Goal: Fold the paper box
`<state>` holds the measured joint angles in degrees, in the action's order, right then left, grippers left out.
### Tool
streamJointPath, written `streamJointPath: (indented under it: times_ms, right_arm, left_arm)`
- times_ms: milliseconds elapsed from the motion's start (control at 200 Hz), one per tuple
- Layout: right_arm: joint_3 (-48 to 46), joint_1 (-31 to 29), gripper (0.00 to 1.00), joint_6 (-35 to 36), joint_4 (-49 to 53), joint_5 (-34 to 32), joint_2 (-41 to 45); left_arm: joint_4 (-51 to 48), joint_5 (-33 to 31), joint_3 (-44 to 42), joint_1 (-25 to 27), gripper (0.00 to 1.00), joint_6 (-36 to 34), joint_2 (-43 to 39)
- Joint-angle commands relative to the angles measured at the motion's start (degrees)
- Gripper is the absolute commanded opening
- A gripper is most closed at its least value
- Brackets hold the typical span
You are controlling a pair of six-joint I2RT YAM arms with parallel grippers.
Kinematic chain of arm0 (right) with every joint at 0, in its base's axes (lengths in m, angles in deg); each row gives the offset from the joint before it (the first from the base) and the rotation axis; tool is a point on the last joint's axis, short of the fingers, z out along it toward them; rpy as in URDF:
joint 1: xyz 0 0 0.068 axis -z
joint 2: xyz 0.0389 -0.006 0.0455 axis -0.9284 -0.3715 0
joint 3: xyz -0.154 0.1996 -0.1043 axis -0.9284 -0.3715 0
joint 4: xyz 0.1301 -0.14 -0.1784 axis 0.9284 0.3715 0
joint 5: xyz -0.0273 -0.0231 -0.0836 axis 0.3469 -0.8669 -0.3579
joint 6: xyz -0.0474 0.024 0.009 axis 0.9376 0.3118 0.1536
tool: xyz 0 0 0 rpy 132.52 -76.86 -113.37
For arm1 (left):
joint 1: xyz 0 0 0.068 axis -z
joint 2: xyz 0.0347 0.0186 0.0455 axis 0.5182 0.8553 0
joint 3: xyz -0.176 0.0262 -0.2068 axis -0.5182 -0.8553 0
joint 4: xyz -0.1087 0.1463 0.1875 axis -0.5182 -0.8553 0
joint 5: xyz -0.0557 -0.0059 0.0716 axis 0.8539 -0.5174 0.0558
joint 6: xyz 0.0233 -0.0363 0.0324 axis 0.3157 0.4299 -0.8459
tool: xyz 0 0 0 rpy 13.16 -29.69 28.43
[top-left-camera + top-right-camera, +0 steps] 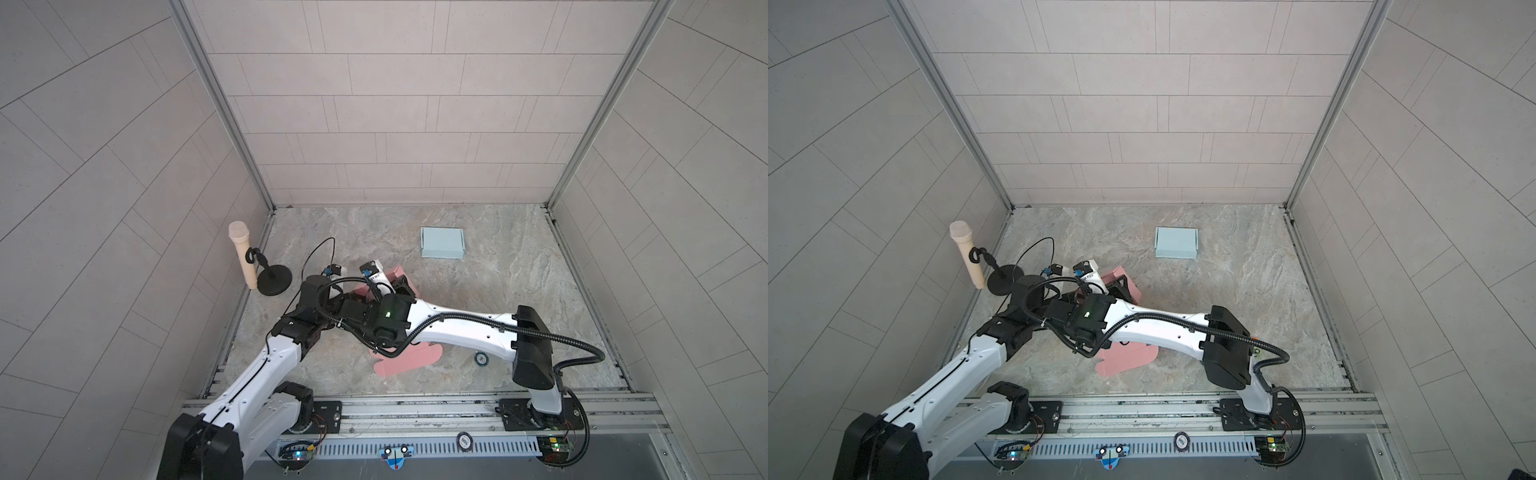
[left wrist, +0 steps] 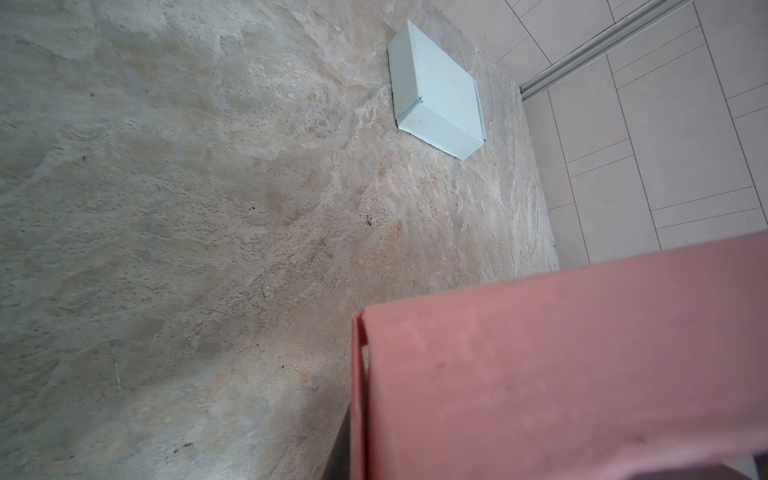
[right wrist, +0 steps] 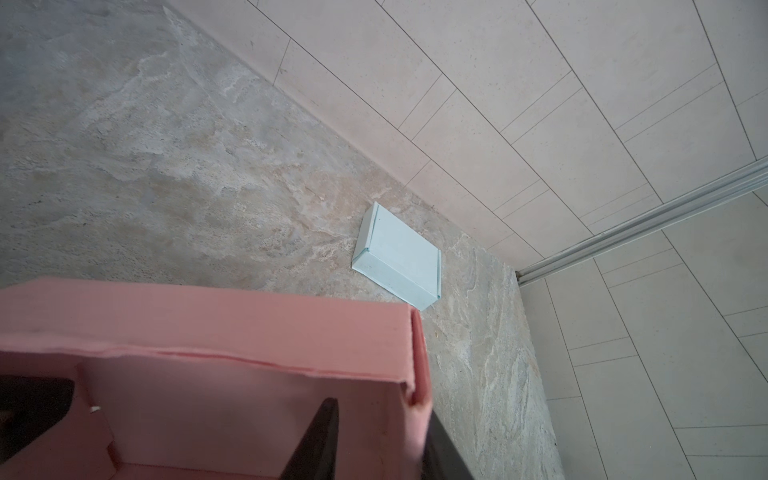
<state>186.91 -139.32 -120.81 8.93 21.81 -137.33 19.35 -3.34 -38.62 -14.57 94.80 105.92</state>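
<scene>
The pink cardboard box [image 1: 405, 361] sits left of centre on the marbled desk [image 1: 498, 311]. Our left pincer [image 1: 336, 276], closed tight, probably pins one wall upright, while our right pincer [image 3: 380, 409] straddles another, slightly parted.

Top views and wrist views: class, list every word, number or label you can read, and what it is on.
Round white sticker on the metal rail: dark print, too blurred to read.
White robot casing: dark mark, too small to read.
Pink cardboard box, pale blue folded box: no text.
</scene>
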Motion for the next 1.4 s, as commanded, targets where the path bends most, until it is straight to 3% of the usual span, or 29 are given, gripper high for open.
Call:
streamJointPath:
  times_ms: [0, 250, 601, 766, 911, 1111, 1397]
  right_arm:
    - [-0.7, -1.1, 0.39, -1.2, -0.5, -0.2, 3.7]
    - [-6.0, -5.3, 0.55, -0.6, -6.3, 0.8, 10.8]
    - [-25.3, -8.4, 0.6, 3.0, -23.4, 9.7, 31.3]
    - [-36.7, -2.4, 0.64, 2.3, -32.8, 23.5, 42.8]
    - [-45.7, 3.9, 0.65, -2.9, -35.9, 28.2, 50.8]
    - [-60.2, 17.9, 0.65, -8.3, -39.8, 38.9, 58.0]
    - [-65.8, 21.1, 0.66, -4.4, -46.7, 41.3, 55.6]
  left_arm:
    - [1.6, -0.1, 0.8, 0.4, 0.09, -0.3, -0.4]
    - [-1.5, -1.7, 0.4, 0.4, 0.09, -0.7, -2.7]
    - [-3.6, -1.5, 1.1, 0.4, 0.09, -3.5, -2.7]
    - [-5.0, 0.4, 2.5, 1.3, 0.11, -5.1, -0.8]
    - [-6.7, -2.3, 3.6, 6.5, 0.12, -6.7, 1.6]
    - [-11.0, -6.9, 4.9, 11.2, 0.13, -8.5, 3.4]
    - [-18.1, -14.0, 7.0, 15.3, 0.15, -9.5, 8.8]
